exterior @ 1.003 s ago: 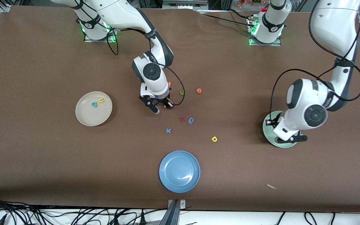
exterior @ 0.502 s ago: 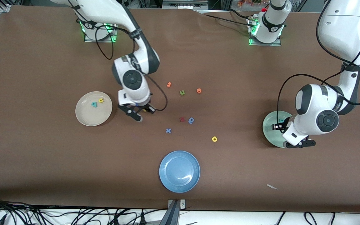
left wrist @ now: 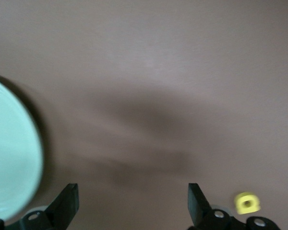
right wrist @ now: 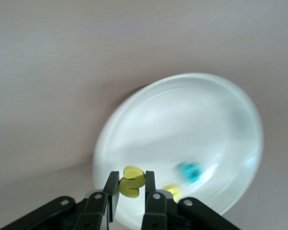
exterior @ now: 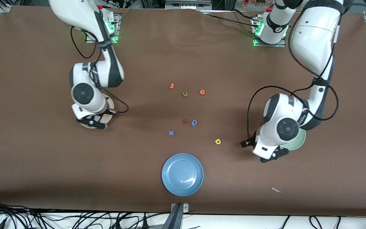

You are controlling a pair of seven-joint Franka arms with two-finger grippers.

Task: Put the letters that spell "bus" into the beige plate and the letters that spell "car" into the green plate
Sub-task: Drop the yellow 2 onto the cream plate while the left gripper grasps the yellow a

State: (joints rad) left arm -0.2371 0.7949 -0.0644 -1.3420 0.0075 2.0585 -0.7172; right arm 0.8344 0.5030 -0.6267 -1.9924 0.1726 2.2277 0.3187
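Two arms show in the front view. The right gripper [exterior: 91, 122] hangs over the beige plate [exterior: 109, 118], hiding most of it. The left gripper [exterior: 269, 156] hangs over bare desk [exterior: 43, 159] just beside the green plate [exterior: 300, 142], at the plate's edge nearer the camera; the arm covers most of that plate. A yellow "a" [exterior: 218, 141] lies on the desk between the left gripper and the blue plate [exterior: 182, 174], well apart from both. Loose letters sit mid-desk: an orange letter [exterior: 171, 86], a green "u" [exterior: 185, 94], another orange one [exterior: 202, 92], a red letter [exterior: 185, 121], a blue round letter [exterior: 194, 122] and a blue "x" [exterior: 171, 133].

Left wrist view: the left gripper [left wrist: 132, 206] has its jaws wide apart with nothing between them, over bare desk. The green plate [left wrist: 12, 158] lies off to one side, the yellow "a" [left wrist: 247, 202] to the other, near one finger [left wrist: 198, 203].

Right wrist view: the right gripper [right wrist: 132, 187] is clamped on a yellow "s" [right wrist: 131, 182] above the beige plate [right wrist: 182, 124]. In the plate lie a teal "b" [right wrist: 189, 172] and a yellow "u" [right wrist: 173, 190], partly hidden by one finger.
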